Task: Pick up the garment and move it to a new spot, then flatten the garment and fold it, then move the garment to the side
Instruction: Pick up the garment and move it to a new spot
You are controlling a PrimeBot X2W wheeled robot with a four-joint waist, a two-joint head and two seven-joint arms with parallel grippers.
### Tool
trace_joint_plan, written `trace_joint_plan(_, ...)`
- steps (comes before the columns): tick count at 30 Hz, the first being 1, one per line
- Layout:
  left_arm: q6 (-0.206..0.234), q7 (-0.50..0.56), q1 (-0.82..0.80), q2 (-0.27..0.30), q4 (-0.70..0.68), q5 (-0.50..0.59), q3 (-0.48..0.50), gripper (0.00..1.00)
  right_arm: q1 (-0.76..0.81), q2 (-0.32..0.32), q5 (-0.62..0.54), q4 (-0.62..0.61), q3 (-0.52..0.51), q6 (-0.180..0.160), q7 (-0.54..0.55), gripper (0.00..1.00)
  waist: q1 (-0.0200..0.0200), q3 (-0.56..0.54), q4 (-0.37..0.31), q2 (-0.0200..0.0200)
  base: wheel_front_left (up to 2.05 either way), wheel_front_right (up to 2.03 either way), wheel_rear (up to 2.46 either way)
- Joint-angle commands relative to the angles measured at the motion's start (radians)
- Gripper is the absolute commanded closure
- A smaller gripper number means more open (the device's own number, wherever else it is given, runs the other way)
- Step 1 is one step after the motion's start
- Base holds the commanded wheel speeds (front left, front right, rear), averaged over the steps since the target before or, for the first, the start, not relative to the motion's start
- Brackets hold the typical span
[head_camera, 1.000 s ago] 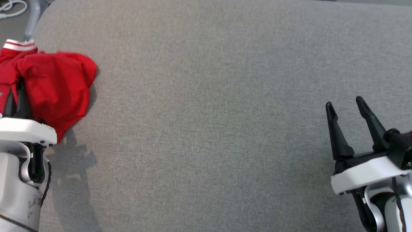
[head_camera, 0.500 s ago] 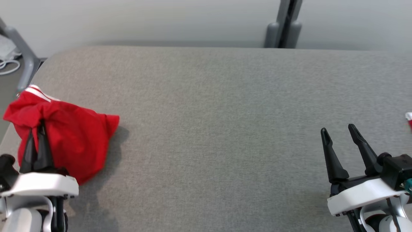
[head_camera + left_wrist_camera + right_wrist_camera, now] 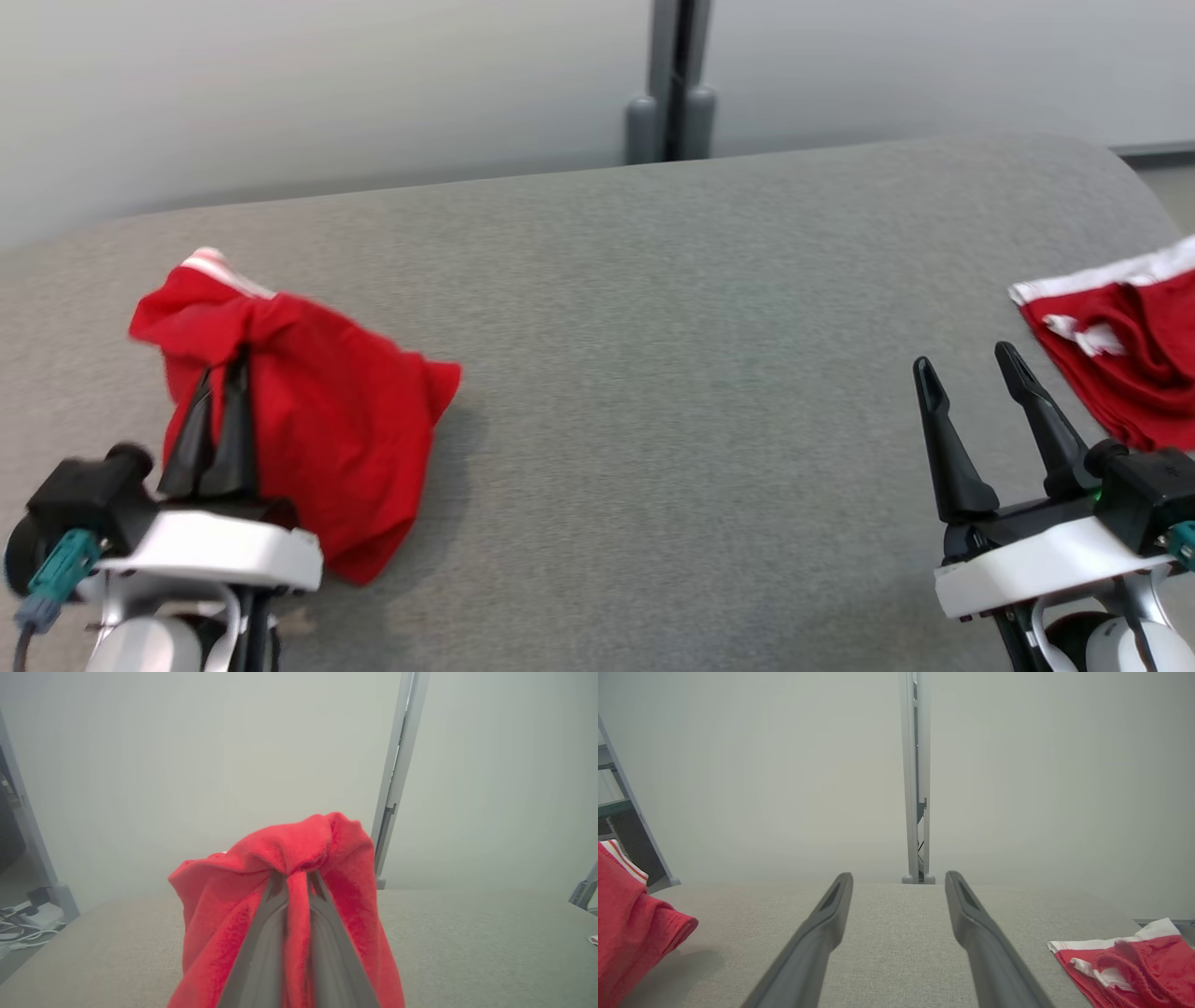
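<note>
Grips the red garment point(image 3: 345, 439) by one bunched fold in the closed left gripper point(image 3: 227, 373), high over the left of the grey table point(image 3: 672, 373). Holds the right gripper point(image 3: 965, 362) wide open, empty. Could lose that thin fold on a fast swing, or set the cloth down crumpled. Soft woven tabletop, with another red garment point(image 3: 1120, 364) at the right. Behind, a plain pale wall point(image 3: 373, 84) and a grey post point(image 3: 672, 84).

The garment point(image 3: 327, 448) at the left of the frame is bright red with a white striped band. The tabletop point(image 3: 672, 392) is plain grey. A second garment point(image 3: 1134, 373) at the right edge is red with white trim.
</note>
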Motion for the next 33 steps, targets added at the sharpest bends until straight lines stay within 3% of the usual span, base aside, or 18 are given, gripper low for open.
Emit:
trace_joint_plan(1, -0.007, 0.002, -0.033, 0.001, -0.006, 0.007, -0.007, 1.00, -0.012, -0.003, 0.001, -0.001, 0.001, 0.000, -0.005, 0.00, 0.0000, 0.019, -0.049, 0.0000, 0.00, 0.00, 0.00)
trace_joint_plan(7, -0.074, 0.038, -0.150, -0.001, 0.066, 0.046, -0.114, 1.00, -0.034, -0.003, 0.024, 0.007, 0.002, 0.000, -0.032, 0.00, 0.0000, 0.085, -0.151, 0.0000, 0.00, 0.00, 0.00)
trace_joint_plan(15, -0.163, 0.058, -0.279, -0.067, 0.260, 0.074, -0.260, 1.00, -0.048, -0.003, 0.077, 0.052, 0.011, 0.000, -0.081, 0.00, 0.0000, 0.176, -0.257, 0.0000, 0.00, 0.00, 0.00)
trace_joint_plan(20, -0.214, 0.053, -0.327, -0.109, 0.382, 0.082, -0.329, 1.00, -0.059, -0.003, 0.100, 0.084, 0.009, 0.000, -0.103, 0.00, 0.0000, 0.205, -0.285, 0.0000, 0.00, 0.00, 0.00)
trace_joint_plan(22, -0.228, 0.043, -0.340, -0.123, 0.419, 0.082, -0.346, 0.54, -0.065, -0.003, 0.103, 0.095, 0.007, 0.000, -0.108, 0.00, 0.0000, 0.208, -0.287, 0.0000, 0.00, 0.00, 0.00)
trace_joint_plan(23, -0.232, 0.035, -0.344, -0.133, 0.432, 0.078, -0.353, 0.19, -0.067, -0.003, 0.104, 0.099, 0.005, 0.000, -0.111, 0.00, 0.0000, 0.207, -0.286, 0.0000, 0.00, 0.00, 0.00)
trace_joint_plan(24, -0.237, 0.023, -0.348, -0.141, 0.440, 0.072, -0.357, 0.00, -0.068, -0.003, 0.102, 0.103, 0.002, 0.000, -0.115, 0.00, 0.0000, 0.205, -0.283, 0.0000, 0.00, 0.00, 0.00)
trace_joint_plan(32, -0.226, -0.035, -0.335, -0.144, 0.428, 0.049, -0.336, 0.00, -0.072, -0.003, 0.085, 0.115, -0.022, 0.000, -0.111, 0.00, 0.0000, 0.167, -0.234, 0.0000, 0.00, 0.00, 0.00)
trace_joint_plan(33, -0.207, -0.060, -0.322, -0.137, 0.403, 0.041, -0.314, 0.00, -0.073, -0.003, 0.077, 0.113, -0.028, 0.000, -0.106, 0.00, 0.0000, 0.153, -0.213, 0.0000, 0.00, 0.00, 0.00)
